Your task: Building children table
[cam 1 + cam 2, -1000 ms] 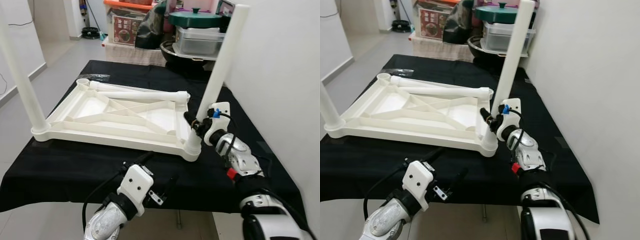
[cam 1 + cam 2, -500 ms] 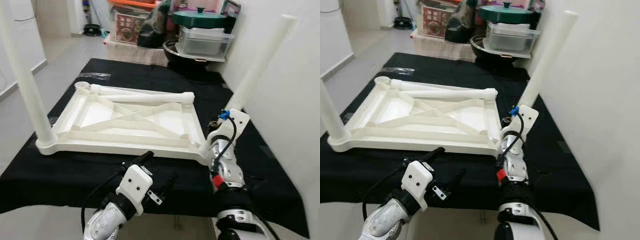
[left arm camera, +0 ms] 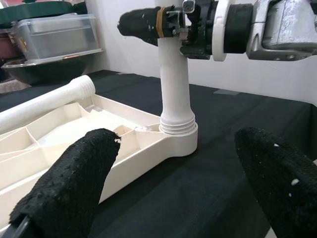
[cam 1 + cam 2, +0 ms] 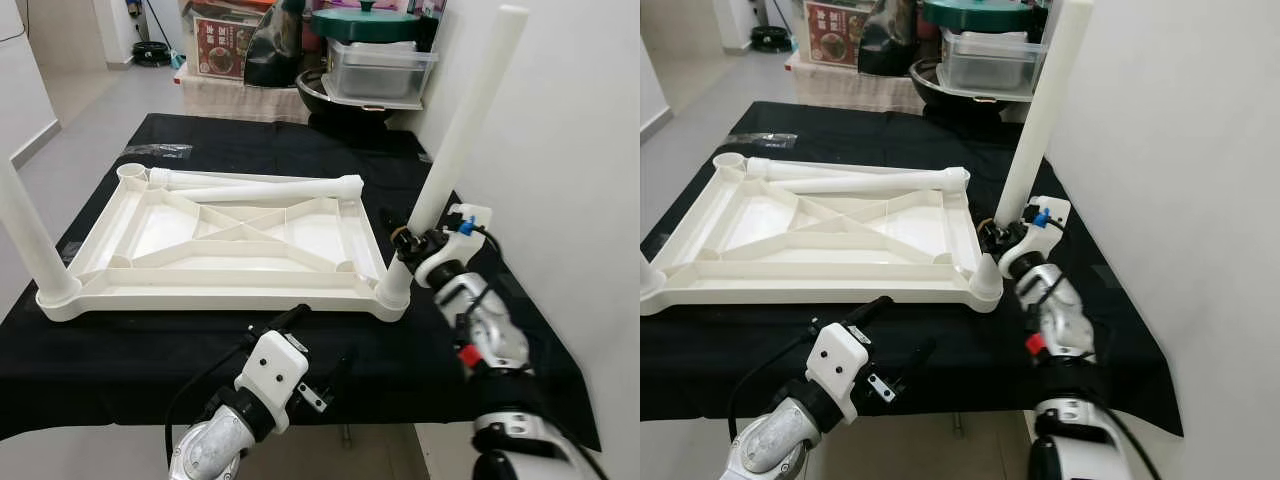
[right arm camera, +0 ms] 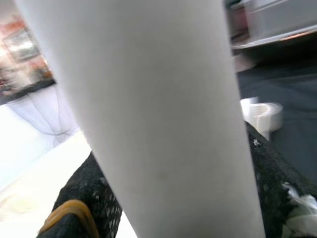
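My right gripper [image 4: 408,240] hugs the long white plastic table leg [image 4: 455,135] low down. The leg stands tall in the near right corner socket of the upside-down white table top [image 4: 225,240], maybe leaning a bit. My left gripper [image 4: 315,345] waits wide apart, nearby.

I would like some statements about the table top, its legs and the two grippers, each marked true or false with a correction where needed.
1. The right gripper is shut on the leg at the near right corner of the table top. True.
2. The left gripper holds a leg. False: it is open and holds nothing, low in front of the table top.
3. A loose leg lies along the far edge of the table top. True.
4. The table top lies on a bare wooden floor. False: it lies upside down on a black cloth.
5. All four legs stand upright. False: two stand, at the near corners.
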`<state>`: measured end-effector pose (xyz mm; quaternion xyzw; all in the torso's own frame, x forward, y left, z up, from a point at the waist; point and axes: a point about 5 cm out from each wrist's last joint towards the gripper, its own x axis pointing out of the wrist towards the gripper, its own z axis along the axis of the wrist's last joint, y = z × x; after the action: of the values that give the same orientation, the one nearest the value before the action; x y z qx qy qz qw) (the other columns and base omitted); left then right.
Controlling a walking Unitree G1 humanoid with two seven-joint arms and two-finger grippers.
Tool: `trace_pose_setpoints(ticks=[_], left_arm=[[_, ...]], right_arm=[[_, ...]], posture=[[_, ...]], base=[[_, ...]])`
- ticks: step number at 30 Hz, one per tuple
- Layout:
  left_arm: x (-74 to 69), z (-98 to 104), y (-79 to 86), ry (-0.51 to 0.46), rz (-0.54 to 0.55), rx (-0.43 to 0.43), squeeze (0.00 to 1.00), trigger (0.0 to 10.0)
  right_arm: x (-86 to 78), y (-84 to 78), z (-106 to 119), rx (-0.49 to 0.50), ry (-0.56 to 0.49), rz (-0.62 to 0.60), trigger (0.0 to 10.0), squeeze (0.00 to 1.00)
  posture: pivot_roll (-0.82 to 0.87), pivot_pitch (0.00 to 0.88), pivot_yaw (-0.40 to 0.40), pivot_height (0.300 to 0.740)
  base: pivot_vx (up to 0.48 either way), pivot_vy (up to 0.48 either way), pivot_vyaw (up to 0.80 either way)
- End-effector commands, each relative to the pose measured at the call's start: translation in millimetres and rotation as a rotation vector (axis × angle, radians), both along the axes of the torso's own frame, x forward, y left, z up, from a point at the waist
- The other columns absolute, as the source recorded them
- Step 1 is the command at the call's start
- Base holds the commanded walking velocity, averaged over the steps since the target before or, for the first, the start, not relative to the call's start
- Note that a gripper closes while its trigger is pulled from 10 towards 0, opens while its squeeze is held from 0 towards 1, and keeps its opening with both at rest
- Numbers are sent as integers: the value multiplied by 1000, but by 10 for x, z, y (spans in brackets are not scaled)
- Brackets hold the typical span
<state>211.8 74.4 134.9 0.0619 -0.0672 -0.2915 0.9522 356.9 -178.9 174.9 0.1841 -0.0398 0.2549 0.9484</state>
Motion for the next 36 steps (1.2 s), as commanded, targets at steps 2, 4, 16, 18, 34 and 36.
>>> trace_pose_setpoints(ticks=[2,4,16,18,34,36], left_arm=[[3,-14,-4,3,-5,6,0,10000],[6,-9,-3,1,-5,6,0,10000],[-9,-3,-22,5,-25,0,0,10000],[-12,-4,-17,5,-23,1,0,10000],[-15,-21,-15,10,-25,3,0,10000],[-13,-25,-14,10,-26,5,0,10000]], right_arm=[[-43,143,13,-1,-10,164,10000,0],[-123,138,-9,-33,-11,313,10000,0],[-287,413,-55,-198,-43,867,1647,0],[-204,465,-30,-201,-63,799,0,0],[137,38,-224,-237,152,-186,0,0],[125,-150,-276,-235,229,-483,0,0]], posture=[[119,0,-120,740],[126,0,-124,740],[136,0,-127,740],[135,0,-126,740],[118,0,-116,740],[118,0,-114,740]], base=[[0,0,0],[0,0,0],[0,0,0],[0,0,0],[0,0,0],[0,0,0]])
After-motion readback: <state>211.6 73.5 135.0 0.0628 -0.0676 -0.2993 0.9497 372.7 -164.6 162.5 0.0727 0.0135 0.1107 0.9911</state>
